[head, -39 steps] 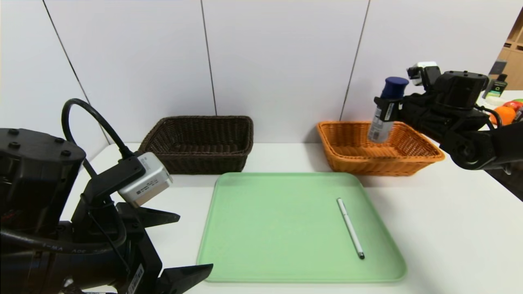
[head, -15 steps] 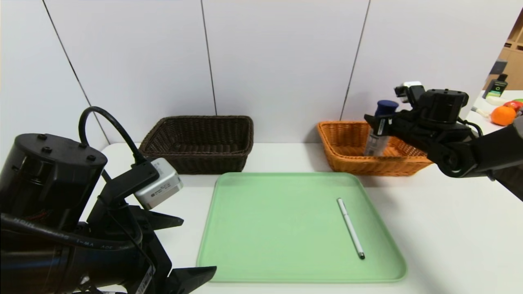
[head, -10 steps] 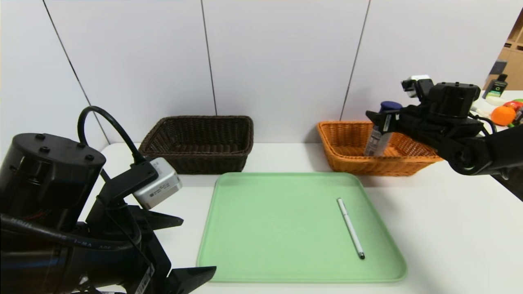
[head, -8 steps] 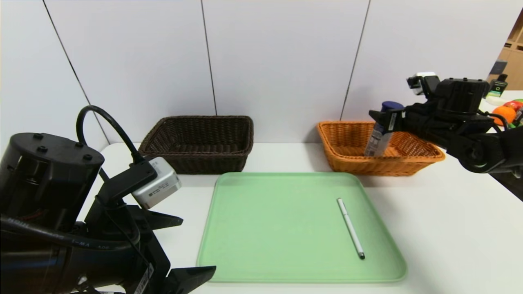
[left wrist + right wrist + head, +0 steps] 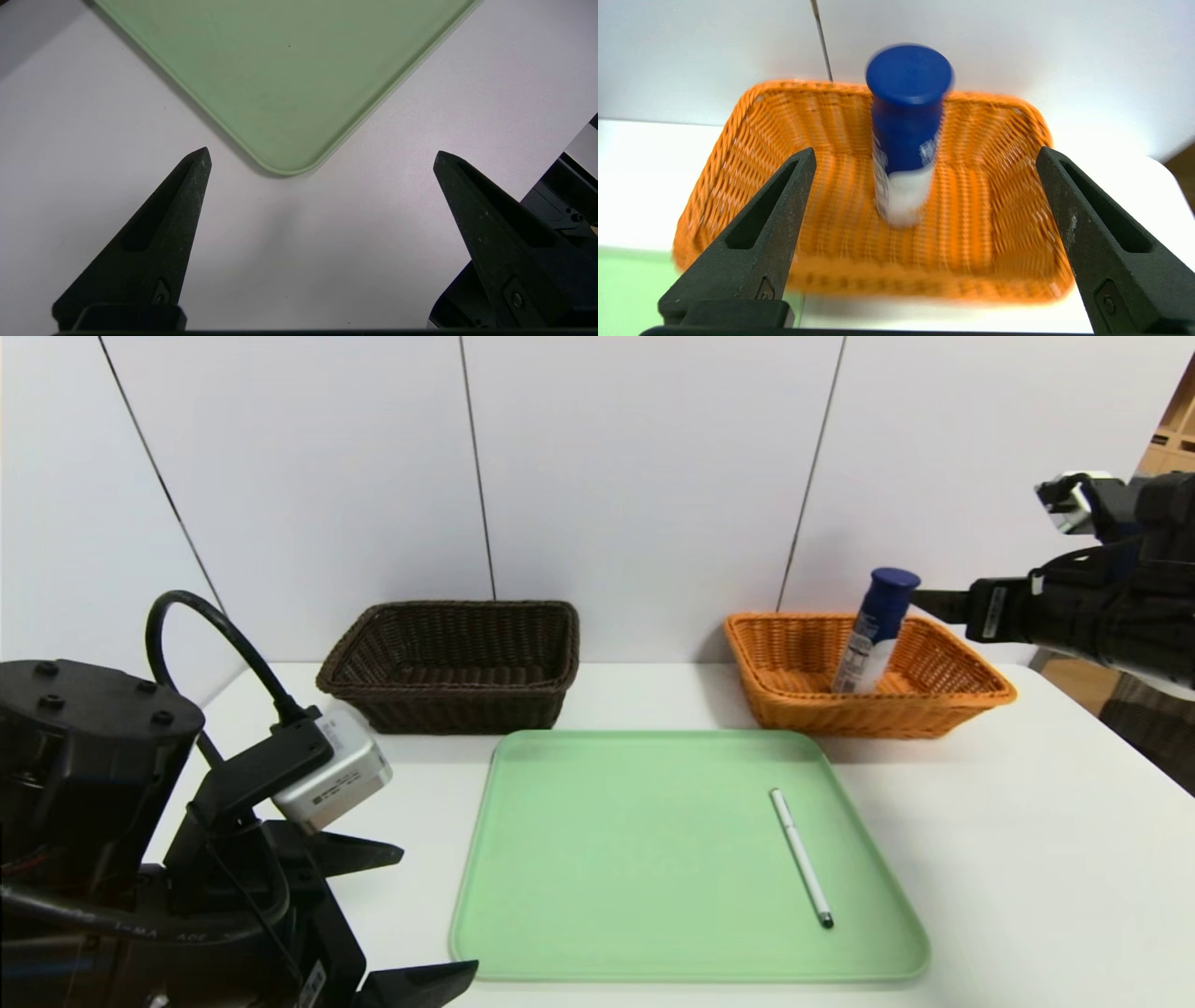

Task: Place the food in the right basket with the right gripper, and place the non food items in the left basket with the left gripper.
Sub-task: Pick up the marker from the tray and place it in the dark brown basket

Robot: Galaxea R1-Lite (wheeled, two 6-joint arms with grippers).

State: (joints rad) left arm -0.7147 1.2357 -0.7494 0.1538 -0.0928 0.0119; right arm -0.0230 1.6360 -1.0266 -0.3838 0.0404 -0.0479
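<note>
The blue-capped white canister (image 5: 876,630) stands slightly tilted inside the orange basket (image 5: 945,691), free of any grip. My right gripper (image 5: 924,604) is drawn back to the right of it, open and empty. In the right wrist view the canister (image 5: 906,135) rises from the orange basket (image 5: 985,224), well beyond the open right gripper (image 5: 924,150). The white pen (image 5: 801,857) lies on the green tray (image 5: 607,859). The dark brown basket (image 5: 453,663) sits at the back left. My left gripper (image 5: 439,908) hangs open by the tray's near left corner (image 5: 285,70). The spoon is out of view.
The white table (image 5: 1027,859) ends at a slanting edge on the far right. A panelled wall stands close behind both baskets. In the left wrist view the open left gripper (image 5: 321,153) hovers over bare table beside the tray corner.
The right gripper lowered the canister into the orange basket, let go and pulled back up and to the right. The canister now stands alone. The left arm shifted only slightly.
</note>
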